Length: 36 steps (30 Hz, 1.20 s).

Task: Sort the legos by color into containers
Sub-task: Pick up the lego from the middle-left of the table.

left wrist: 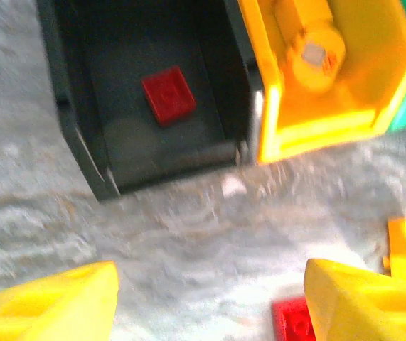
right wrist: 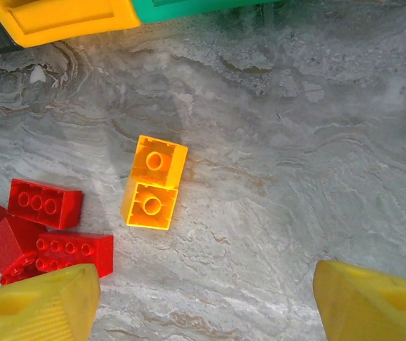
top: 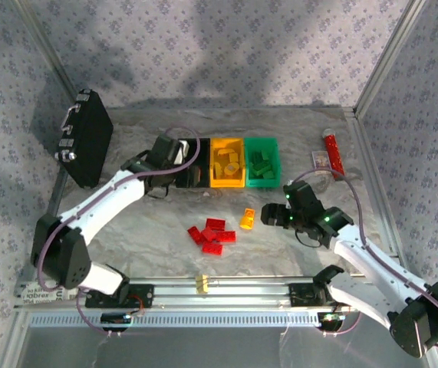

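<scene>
Several red legos (top: 212, 234) lie heaped mid-table, with one orange lego (top: 247, 219) to their right. The black (top: 200, 181), orange (top: 228, 184) and green (top: 263, 182) containers stand in a row behind them. My left gripper (top: 177, 156) hovers at the black container (left wrist: 75, 106), open and empty (left wrist: 210, 302). A red lego (left wrist: 168, 94) lies on that container's floor. Orange legos sit in the orange container (left wrist: 316, 135), green ones in the green. My right gripper (top: 274, 217) stands open and empty (right wrist: 206, 302) just right of the orange lego (right wrist: 153, 182), near the red legos (right wrist: 45, 202).
A black latched case (top: 84, 138) leans at the back left. A red cylinder (top: 333, 153) and a small card (top: 320, 159) lie at the back right. A metal rail (top: 265, 290) with a tiny yellow block (top: 200, 284) runs along the near edge. Frame posts bound both sides.
</scene>
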{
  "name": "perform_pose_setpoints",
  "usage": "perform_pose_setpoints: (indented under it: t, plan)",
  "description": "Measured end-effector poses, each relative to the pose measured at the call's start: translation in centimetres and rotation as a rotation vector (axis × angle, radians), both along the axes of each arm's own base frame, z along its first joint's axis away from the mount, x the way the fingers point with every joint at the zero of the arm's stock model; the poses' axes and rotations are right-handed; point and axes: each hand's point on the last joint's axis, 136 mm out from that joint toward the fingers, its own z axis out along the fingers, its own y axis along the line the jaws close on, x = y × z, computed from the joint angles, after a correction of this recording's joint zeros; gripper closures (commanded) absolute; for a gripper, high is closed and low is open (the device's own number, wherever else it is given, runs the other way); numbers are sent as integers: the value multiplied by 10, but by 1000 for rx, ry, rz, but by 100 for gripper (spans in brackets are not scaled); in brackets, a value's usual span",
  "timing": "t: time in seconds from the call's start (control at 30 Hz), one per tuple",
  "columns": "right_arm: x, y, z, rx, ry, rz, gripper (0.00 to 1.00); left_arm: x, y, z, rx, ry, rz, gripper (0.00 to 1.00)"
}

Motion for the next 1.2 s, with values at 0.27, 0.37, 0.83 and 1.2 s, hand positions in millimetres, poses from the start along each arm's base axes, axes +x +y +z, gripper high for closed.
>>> perform_pose_setpoints:
  t: [0.27, 0.37, 0.83, 1.2]
  plan:
    - [5, 8, -5, 6, 6, 11, 19, -105, 3, -71, 34, 182, -23, 29]
    - [7, 12, -10, 0, 17, 20, 19, -126, 11, -81, 0, 212, 48, 30]
    - [4, 27, -18, -2, 40, 47, 20, -123, 16, -100, -120, 260, 401, 37]
    - [6, 25, -15, 0, 22, 37, 20, -112, 1, -104, -125, 268, 493, 42]
